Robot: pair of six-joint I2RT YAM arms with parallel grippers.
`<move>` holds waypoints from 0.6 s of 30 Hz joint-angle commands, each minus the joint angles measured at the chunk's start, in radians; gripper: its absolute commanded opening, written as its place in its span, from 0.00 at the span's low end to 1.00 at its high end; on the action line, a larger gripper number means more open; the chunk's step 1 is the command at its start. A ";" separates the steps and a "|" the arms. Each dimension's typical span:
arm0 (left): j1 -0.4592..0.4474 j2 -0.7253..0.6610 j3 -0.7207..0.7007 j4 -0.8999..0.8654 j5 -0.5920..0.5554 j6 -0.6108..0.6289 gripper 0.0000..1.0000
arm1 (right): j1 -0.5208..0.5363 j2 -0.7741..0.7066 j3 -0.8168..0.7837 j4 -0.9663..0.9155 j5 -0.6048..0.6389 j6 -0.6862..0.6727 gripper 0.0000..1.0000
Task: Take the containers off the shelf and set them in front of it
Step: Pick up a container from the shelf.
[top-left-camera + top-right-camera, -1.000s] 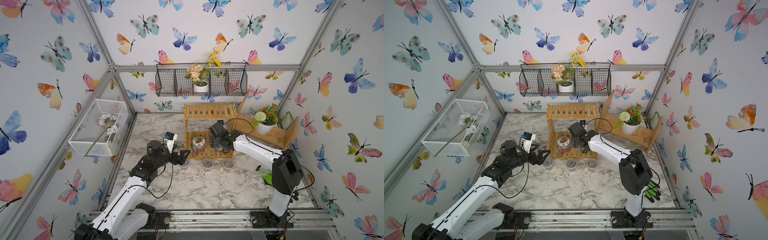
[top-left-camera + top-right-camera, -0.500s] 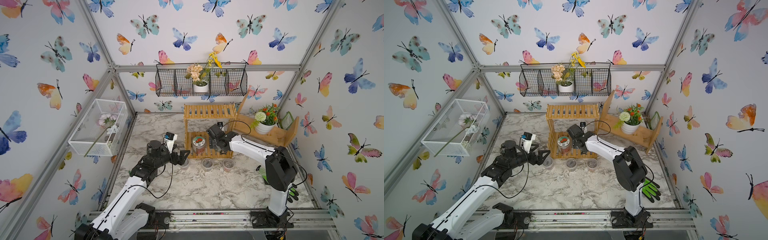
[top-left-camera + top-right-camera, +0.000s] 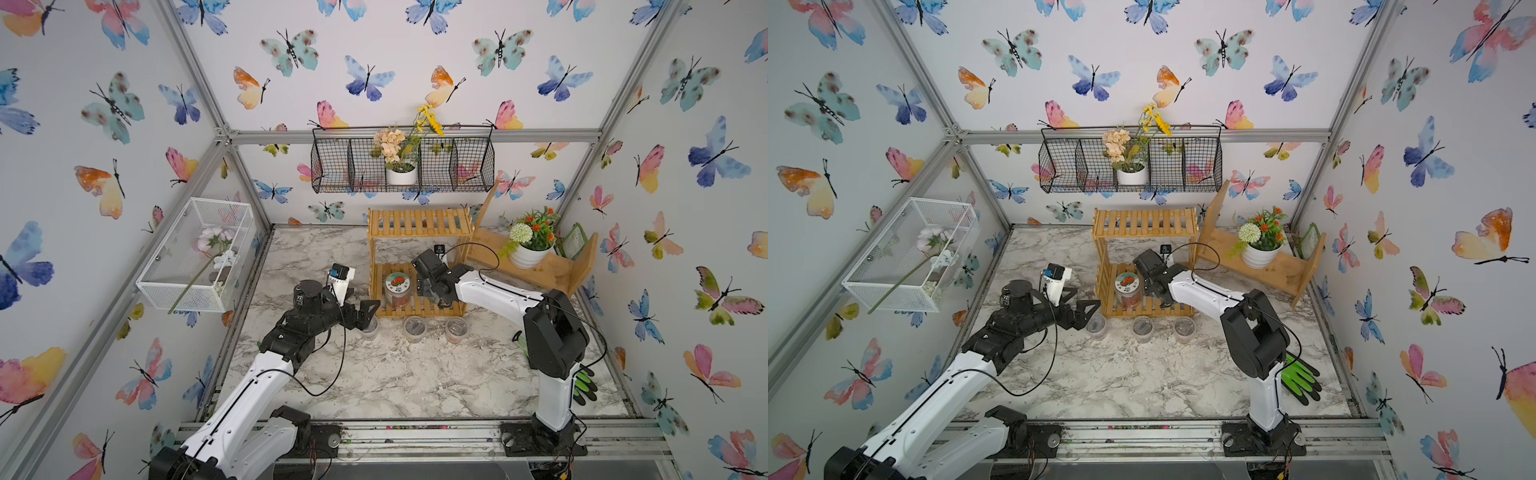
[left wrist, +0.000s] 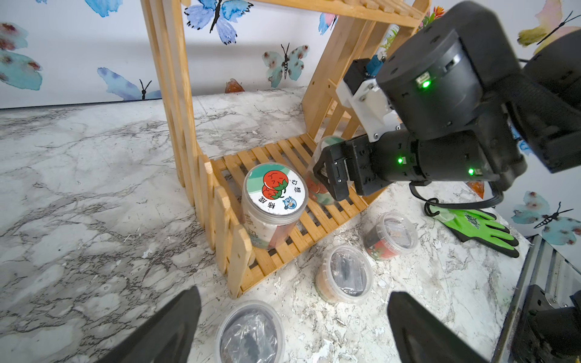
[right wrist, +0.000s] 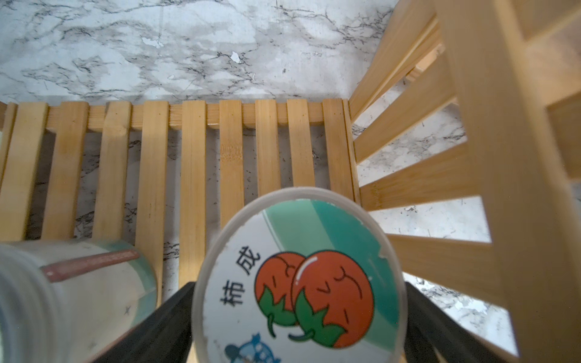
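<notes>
The shelf (image 3: 419,222) of yellowish slats stands at the back of the marble table. One jar (image 3: 397,289) with a tomato-picture lid stands on its lower tier, left side. My right gripper (image 3: 430,297) reaches into that tier from the right and is open. A second jar (image 5: 298,251) stands between its fingers (image 5: 169,314), and it shows in the left wrist view as the jar (image 4: 317,188). Three small clear cups (image 3: 370,330) (image 3: 414,328) (image 3: 456,329) sit on the table in front of the shelf. My left gripper (image 3: 368,316) hangs open over the leftmost cup (image 4: 250,333).
A plain wooden shelf (image 3: 552,274) carrying a white flower pot (image 3: 530,255) stands right of the slat shelf. A black wire basket (image 3: 403,166) hangs on the back wall, and a white mesh box (image 3: 195,253) on the left wall. A green glove (image 3: 1302,380) lies behind the right arm.
My right arm's elbow has swung left and its gripper has sunk a little deeper into the lower tier around the jar. The left arm has not moved.
</notes>
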 commanded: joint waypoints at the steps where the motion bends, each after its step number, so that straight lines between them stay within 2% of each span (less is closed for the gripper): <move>1: 0.005 0.004 0.026 -0.015 0.032 0.015 0.99 | -0.008 0.031 0.017 0.035 -0.005 -0.001 0.98; 15: 0.005 -0.001 0.023 -0.017 0.031 0.009 0.99 | -0.022 0.045 0.003 0.090 -0.037 -0.036 0.99; 18: 0.004 -0.005 0.023 -0.019 0.029 0.010 0.99 | -0.022 0.042 -0.005 0.097 -0.047 -0.042 0.93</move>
